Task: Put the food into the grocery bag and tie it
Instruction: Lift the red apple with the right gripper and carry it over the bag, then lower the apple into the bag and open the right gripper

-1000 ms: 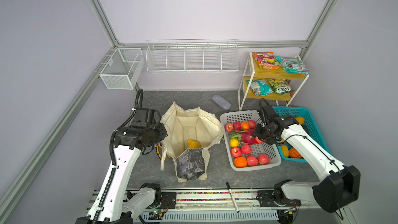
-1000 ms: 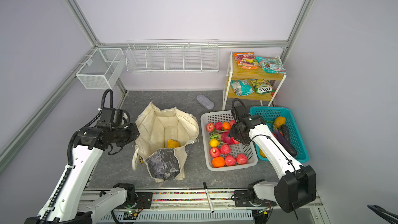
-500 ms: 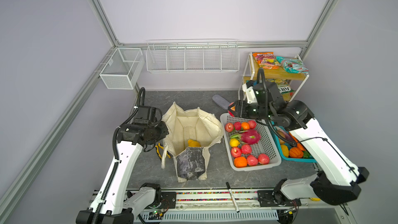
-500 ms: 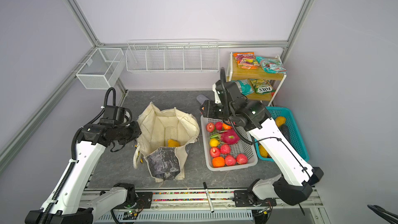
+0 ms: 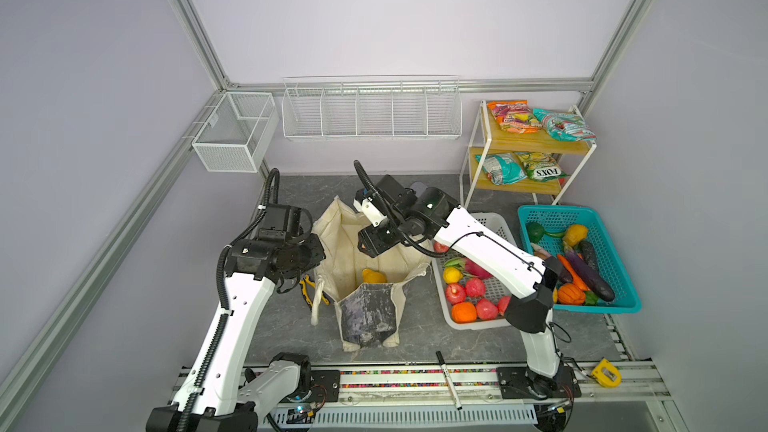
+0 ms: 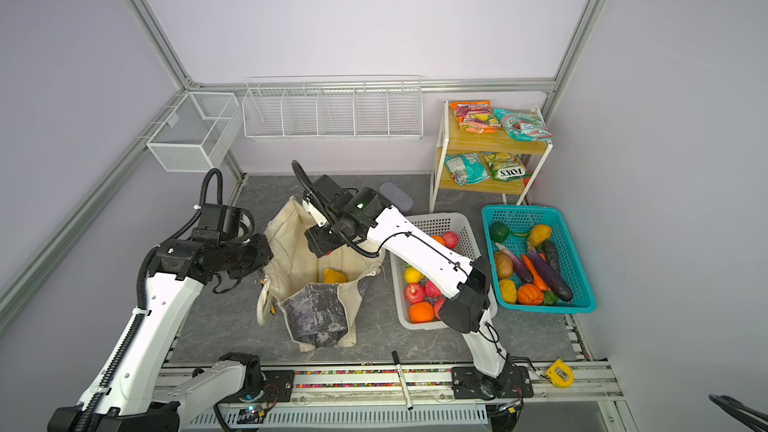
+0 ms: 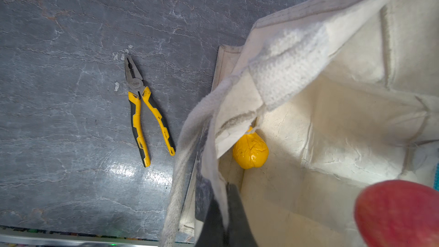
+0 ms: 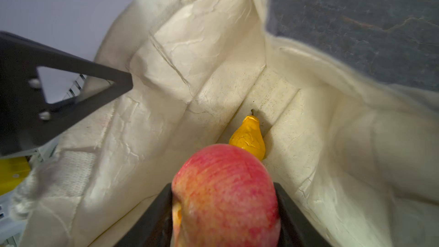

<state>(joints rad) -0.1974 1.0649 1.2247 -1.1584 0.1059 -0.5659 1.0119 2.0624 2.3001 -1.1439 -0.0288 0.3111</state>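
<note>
right gripper (image 8: 223, 212) is clamped on a red apple (image 8: 225, 181), hanging over the open mouth of the grocery bag (image 5: 332, 222), above the inside, not yet down in it. left gripper (image 7: 224, 212) is closed, pinching the bag's left-side rim by a handle; my read is that it holds the floppy mouth open so the drop goes in clean. a yellow pear (image 8: 248, 139) already lies on the bag floor against the marbled side wall. more food sits in the white basket (image 5: 490, 222) and the teal basket (image 5: 582, 307), the white one right beside the bag mouth and the teal one well apart, so the task looks early and the tying is not begun.

room: the bag floor is mostly bare beside the pear, with plenty of space for the apple. the far wall sags inward a bit and the right arm crosses that rim, so it could snag cloth on exit. pliers (image 7: 142, 115) lie on the table just outside the bag, clear of both grippers.
</note>
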